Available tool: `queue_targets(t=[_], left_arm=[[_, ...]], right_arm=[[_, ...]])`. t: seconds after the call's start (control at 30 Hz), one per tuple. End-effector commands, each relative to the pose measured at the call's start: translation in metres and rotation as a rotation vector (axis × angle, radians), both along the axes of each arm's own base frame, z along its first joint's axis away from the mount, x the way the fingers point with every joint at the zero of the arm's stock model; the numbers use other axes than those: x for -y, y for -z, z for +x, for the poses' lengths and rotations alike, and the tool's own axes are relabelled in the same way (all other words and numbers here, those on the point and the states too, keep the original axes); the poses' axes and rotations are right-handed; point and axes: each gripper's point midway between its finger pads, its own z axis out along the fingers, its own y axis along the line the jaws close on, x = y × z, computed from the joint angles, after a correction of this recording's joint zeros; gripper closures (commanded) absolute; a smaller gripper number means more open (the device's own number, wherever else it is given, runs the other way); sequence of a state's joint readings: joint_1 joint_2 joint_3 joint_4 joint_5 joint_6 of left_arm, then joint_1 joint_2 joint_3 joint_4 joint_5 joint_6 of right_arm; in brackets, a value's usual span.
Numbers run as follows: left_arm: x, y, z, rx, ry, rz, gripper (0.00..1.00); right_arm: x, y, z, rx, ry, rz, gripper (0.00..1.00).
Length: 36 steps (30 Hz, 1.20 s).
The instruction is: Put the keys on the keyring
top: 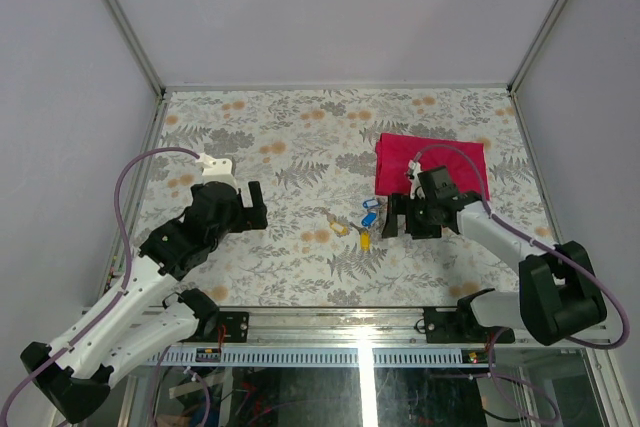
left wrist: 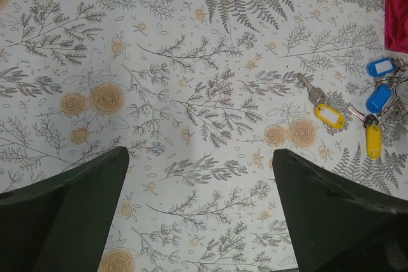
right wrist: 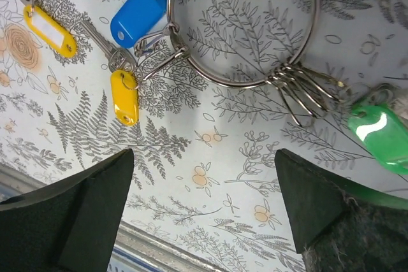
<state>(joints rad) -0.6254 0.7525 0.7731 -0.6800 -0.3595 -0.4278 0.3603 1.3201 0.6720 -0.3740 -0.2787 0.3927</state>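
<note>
Right tool (right wrist: 204,189) wide open, empty, near keyring (right wrist: 236,84)

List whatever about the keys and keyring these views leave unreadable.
Right wrist view: the top of the keyring is cut off by the upper edge; the green key tag runs off the right edge.
Left wrist view: the key cluster is clipped by the right edge.
Top view: the keys are too small to count, the keyring lost beside the right gripper.

A robot test booth in a lab. Plain white panels (top: 330,7) and aluminium framing (top: 118,17) enclose the floral table (top: 270,132).
</note>
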Motion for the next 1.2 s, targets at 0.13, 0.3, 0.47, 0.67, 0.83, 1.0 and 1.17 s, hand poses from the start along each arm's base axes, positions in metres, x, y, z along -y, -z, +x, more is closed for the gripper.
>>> queue_targets(t=[0.13, 0.3, 0.47, 0.67, 0.83, 1.0, 1.17], left_arm=[[0.004, -0.011, 0.007, 0.049, 0.009, -0.025, 0.0], [0.004, -0.012, 0.007, 0.051, 0.009, -0.026, 0.0], [0.004, -0.012, 0.007, 0.052, 0.01, -0.027, 0.0], [0.004, -0.012, 0.007, 0.052, 0.01, -0.028, 0.0], [0.004, -0.012, 0.007, 0.054, 0.008, -0.027, 0.0], [0.003, -0.013, 0.007, 0.056, 0.001, -0.031, 0.0], [0.001, -0.015, 0.006, 0.066, -0.004, -0.038, 0.0]], right_arm=[[0.046, -0.027, 0.033, 0.181, 0.146, -0.242, 0.01], [0.03, -0.022, 0.036, 0.159, 0.113, -0.173, 0.01], [0.016, -0.011, 0.036, 0.127, 0.099, -0.108, 0.01], [0.019, 0.003, 0.037, 0.091, 0.121, -0.137, 0.01], [0.023, 0.009, 0.041, 0.098, 0.144, -0.16, 0.01], [0.024, 0.017, 0.048, 0.099, 0.152, -0.168, 0.01], [0.03, 0.022, 0.057, 0.1, 0.159, -0.205, 0.01]])
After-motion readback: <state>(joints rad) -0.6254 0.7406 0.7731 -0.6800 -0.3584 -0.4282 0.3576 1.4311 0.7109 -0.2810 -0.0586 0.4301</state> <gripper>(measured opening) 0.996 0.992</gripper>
